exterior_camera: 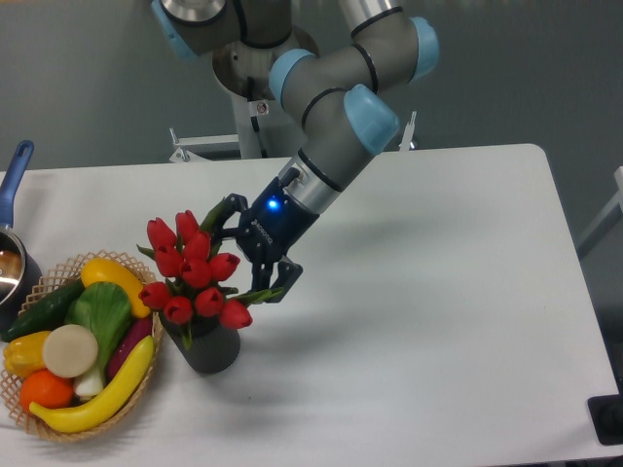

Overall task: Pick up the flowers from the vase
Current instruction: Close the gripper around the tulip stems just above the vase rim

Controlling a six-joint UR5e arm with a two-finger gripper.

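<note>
The hand (255, 251), fingers spread, flanks the flowers (195, 269) (standing in the vase (212, 350)).

Red tulip flowers (195, 272) stand in the dark vase (212, 350).

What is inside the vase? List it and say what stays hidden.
The flowers stand in the vase, red buds and leaves above its mouth. Their stems and the vase's interior are covered.

Vase (216, 352): mouth and upper wall hidden behind flowers (195, 272). Tool (255, 255): fingertips visible beside blooms; grip open. Pot (12, 268): cut by left edge. Arm (331, 88): upper links cropped at top. Wicker basket (146, 375): base hidden under produce.
</note>
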